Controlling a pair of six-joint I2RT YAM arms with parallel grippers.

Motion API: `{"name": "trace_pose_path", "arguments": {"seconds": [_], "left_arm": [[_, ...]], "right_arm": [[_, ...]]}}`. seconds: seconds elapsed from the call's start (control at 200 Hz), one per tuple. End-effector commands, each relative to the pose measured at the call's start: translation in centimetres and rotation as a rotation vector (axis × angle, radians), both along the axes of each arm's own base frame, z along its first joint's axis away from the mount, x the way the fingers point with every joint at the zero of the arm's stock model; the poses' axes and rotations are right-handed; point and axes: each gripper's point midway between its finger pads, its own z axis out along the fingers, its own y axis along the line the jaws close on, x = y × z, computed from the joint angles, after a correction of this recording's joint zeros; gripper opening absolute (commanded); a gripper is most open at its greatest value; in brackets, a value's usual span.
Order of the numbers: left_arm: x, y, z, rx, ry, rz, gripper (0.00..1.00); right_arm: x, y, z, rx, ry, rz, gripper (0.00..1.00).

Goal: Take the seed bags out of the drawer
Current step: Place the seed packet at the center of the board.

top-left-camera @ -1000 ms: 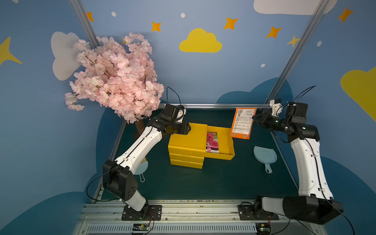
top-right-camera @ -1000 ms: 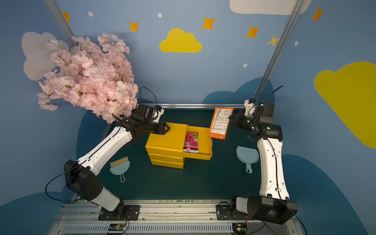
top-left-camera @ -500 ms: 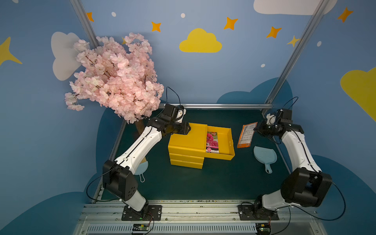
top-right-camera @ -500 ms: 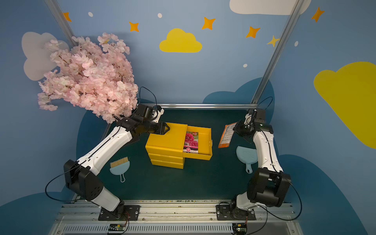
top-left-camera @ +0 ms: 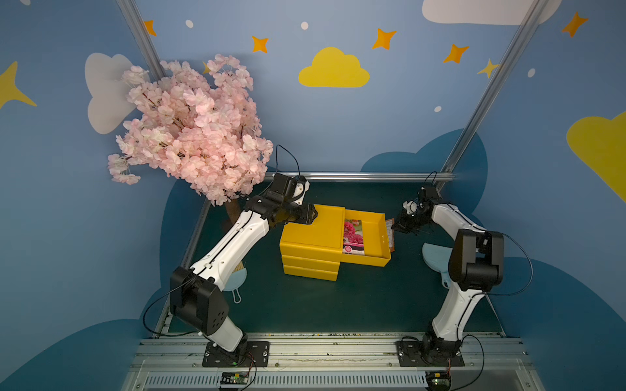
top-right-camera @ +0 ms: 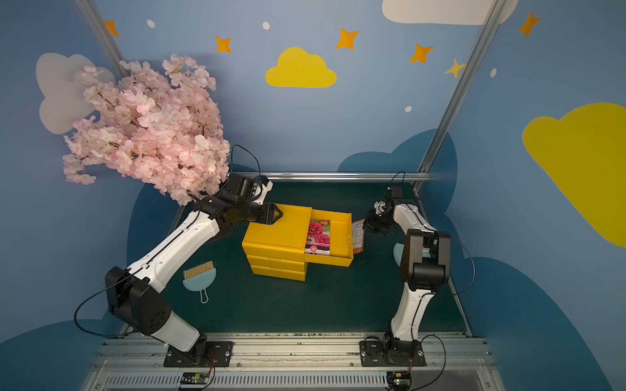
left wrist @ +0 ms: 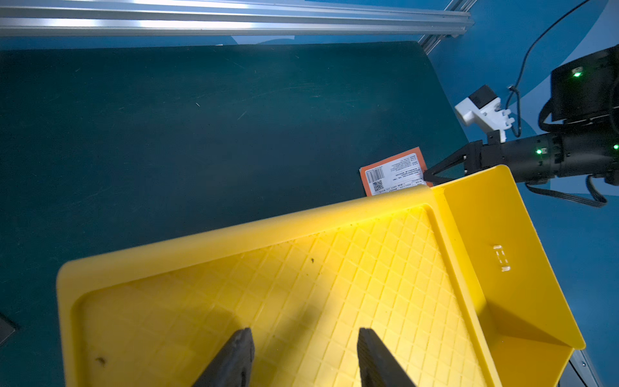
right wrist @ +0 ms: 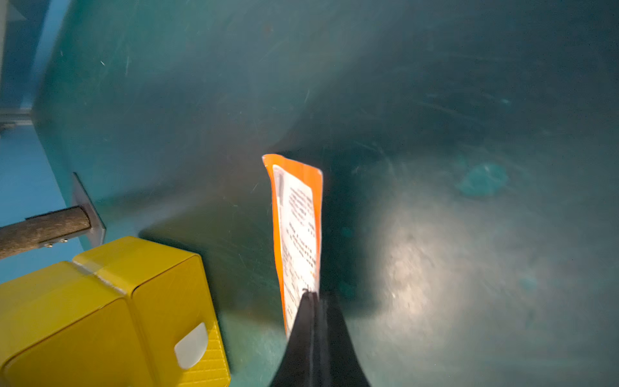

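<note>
Inside the top drawer (top-left-camera: 372, 227), which stood pulled out of the yellow cabinet (top-left-camera: 311, 233) toward the right pincer (top-left-camera: 397, 227), one pink-flowered seed bag (top-left-camera: 353, 236) lay flat and face up. It sat at the cabinet end, the far end from that pincer, and beside it the drawer floor showed plain yellow. Just outside the drawer's front wall, the right pincer was clamped tight on a corner of the orange seed bag (top-right-camera: 357, 235). The bag hung edge-on between the pincer and the wall, its printed white back showing. Whether its lower edge touched the green desk (top-left-camera: 338, 304) could not be told. The two lower drawers (top-left-camera: 310, 267) sat pushed in. Over the cabinet's gridded top, at the end away from the drawer, the left pincer (left wrist: 303, 335) held its fingers apart, gripping nothing.
</note>
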Motion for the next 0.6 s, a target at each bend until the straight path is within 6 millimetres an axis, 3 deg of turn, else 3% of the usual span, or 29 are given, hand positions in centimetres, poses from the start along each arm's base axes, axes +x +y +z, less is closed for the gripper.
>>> {"name": "trace_pose_path", "arguments": {"seconds": [0.0, 0.3, 0.345, 0.431, 0.596], "left_arm": [[-3.3, 2.6, -8.2, 0.149, 0.293, 0.043, 0.56], [-3.5, 2.5, -8.2, 0.140, 0.292, 0.044, 0.56], [-3.5, 2.6, -8.2, 0.142, 0.292, 0.044, 0.56], [-3.6, 2.6, -8.3, 0.144, 0.294, 0.043, 0.56], [-3.5, 2.6, -8.3, 0.141, 0.289, 0.044, 0.56]], "right_arm": [[1.1, 0.3, 0.5, -0.047, -0.040, 0.050, 0.00], [2.3, -1.0, -1.9, -0.163, 0.026, 0.044, 0.00], [2.4, -1.4, -1.9, -0.181, 0.028, 0.039, 0.08], [2.5, -1.9, -1.2, -0.212, 0.017, 0.024, 0.19], [2.3, -2.3, 2.3, -0.232, -0.038, 0.001, 0.29]]}}
